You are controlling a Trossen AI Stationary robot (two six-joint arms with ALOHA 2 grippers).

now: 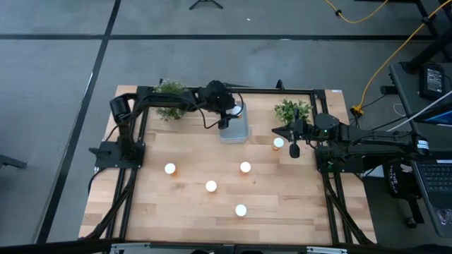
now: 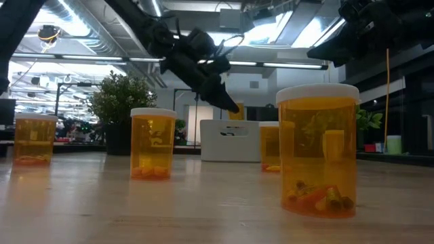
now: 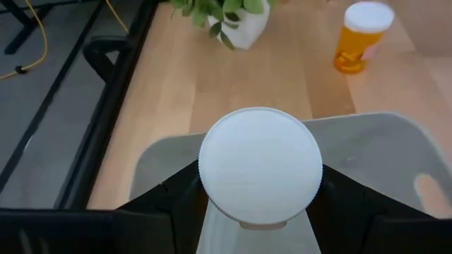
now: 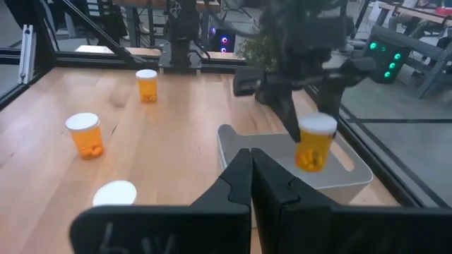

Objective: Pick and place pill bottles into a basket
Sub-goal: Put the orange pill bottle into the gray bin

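Note:
My left gripper [image 1: 229,113] is shut on an orange pill bottle with a white cap [image 3: 260,166] above the pale blue-grey basket [image 1: 235,131] at the table's far middle. The held bottle also shows in the right wrist view [image 4: 314,142]. Several other pill bottles stand upright on the table on their bases [image 1: 170,168] [image 1: 245,167] [image 1: 211,186] [image 1: 241,210] [image 1: 278,142]. My right gripper [image 1: 293,147] is shut and empty, just right of the bottle nearest the basket; its fingers meet in the right wrist view [image 4: 251,173]. My left gripper pinches the bottle between its two fingers [image 3: 180,194] at the top of its body, just under the cap's rim [image 3: 212,201]. The fingers come from above, slanting down [image 4: 286,106]. The bottle hangs upright, lifted clear over the basket's inside [image 4: 311,159].
Two green potted plants stand at the far edge, one left of the basket [image 1: 169,99] and one right of it [image 1: 292,111]. A black frame [image 1: 141,92] runs round the table. The near half of the wooden table holds scattered bottles.

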